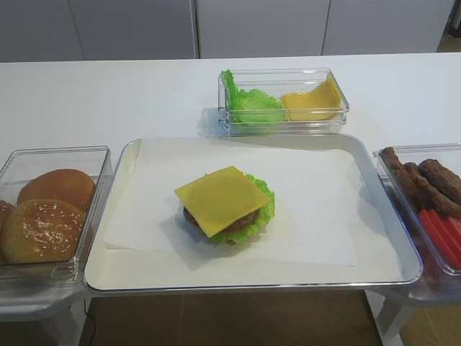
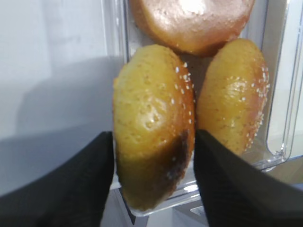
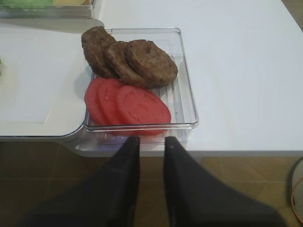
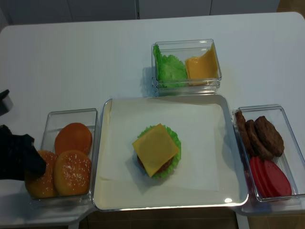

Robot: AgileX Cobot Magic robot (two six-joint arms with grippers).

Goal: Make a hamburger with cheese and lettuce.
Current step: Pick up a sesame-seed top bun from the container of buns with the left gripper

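Note:
The hamburger stack lies on the tray's paper: a brown patty (image 1: 191, 216), the ruffled lettuce (image 1: 265, 198) and on top the square yellow cheese (image 1: 222, 198), also in the overhead view (image 4: 155, 149). It has no bun on it. My left gripper (image 2: 154, 137) is at the left bun bin (image 4: 71, 113), its fingers pressed on both sides of a sesame bun (image 2: 151, 113) at the bin's front left (image 4: 40, 183). My right gripper (image 3: 150, 140) is empty, fingers slightly apart, just off the table's front edge before the tomato bin.
Two more buns (image 4: 72, 171) (image 4: 74, 138) lie in the left bin. A back bin (image 1: 223, 122) holds a lettuce bunch (image 1: 248, 104) and darker cheese slices (image 1: 311, 101). The right bin (image 3: 187, 94) holds patties (image 3: 142, 59) and tomato slices (image 3: 128, 104). The tray (image 1: 374, 238) fills the middle.

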